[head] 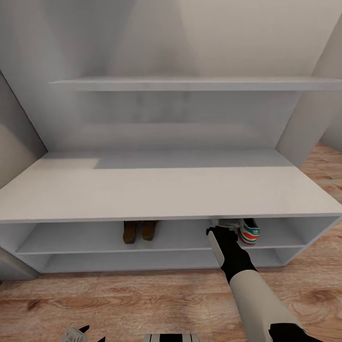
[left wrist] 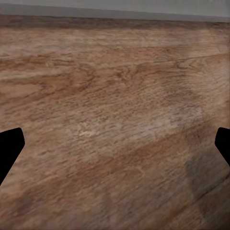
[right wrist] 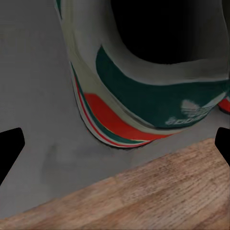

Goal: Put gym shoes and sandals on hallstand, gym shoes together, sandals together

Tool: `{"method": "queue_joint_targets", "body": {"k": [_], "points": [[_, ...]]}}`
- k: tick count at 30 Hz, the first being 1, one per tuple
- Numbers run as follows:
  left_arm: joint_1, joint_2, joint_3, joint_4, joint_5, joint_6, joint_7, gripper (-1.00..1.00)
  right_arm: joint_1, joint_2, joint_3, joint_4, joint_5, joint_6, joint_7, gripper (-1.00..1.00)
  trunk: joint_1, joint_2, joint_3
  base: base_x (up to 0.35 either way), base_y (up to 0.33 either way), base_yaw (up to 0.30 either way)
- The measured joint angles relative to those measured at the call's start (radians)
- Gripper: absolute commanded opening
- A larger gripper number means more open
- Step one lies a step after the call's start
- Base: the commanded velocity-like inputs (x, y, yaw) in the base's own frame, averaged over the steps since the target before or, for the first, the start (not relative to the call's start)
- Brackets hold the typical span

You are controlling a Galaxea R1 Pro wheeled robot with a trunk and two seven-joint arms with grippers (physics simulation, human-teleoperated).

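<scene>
Right arm: white forearm with a black wrist, reaching from the lower right of the head view to the front edge of the upper shelf tier; the right gripper sits at the tier's mouth, just left of the visible gym shoe.
Right gripper state: in the right wrist view the two black fingertips stand at opposite edges of the picture, spread wide, with nothing between them.
Left gripper: dark fingertips show at the bottom edge of the head view, low over the corridor floor; in the left wrist view the tips are likewise spread wide over bare wood planks, holding nothing.
Gym shoe, right: cream-white sneaker on the upper tier near its right end, heel towards the room, toe towards the wall, long axis running front to back.
Gym shoe, close view: a heel with green collar, red and green bands and a pale logo, resting on the grey shelf close to its front edge, floor planks beyond the edge.
Second gym shoe: cannot tell from the head view, since the arm and the bench top cover that spot.
Sandals: two dark brown sandals side by side, touching or nearly so, on the same tier left of centre, long axes front to back.
Hallstand: pale grey unit with a bare bench top, two open tiers below and a wall shelf above.
</scene>
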Motion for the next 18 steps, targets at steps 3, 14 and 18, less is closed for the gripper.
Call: {"method": "queue_joint_targets", "body": {"k": [3, 14, 18], "points": [[0.000, 0.000, 0.000, 0.000, 0.000, 0.000, 0.000, 1.00, 0.000, 0.000, 0.000, 0.000, 0.000, 0.000, 0.000, 1.00, 0.000, 0.000, 0.000, 0.000, 0.000, 0.000], [0.000, 0.000, -0.001, 0.000, 0.000, 0.000, 0.000, 1.00, 0.000, 0.000, 0.000, 0.000, 0.001, 0.001, 0.000, 1.00, 0.000, 0.000, 0.000, -0.004, 0.000, 0.000], [0.000, 0.000, -0.001, 0.000, 0.000, 0.000, 0.000, 1.00, 0.000, 0.000, 0.000, 0.000, 0.001, 0.001, 0.000, 1.00, 0.000, 0.000, 0.000, -0.134, 0.000, 0.000]]}}
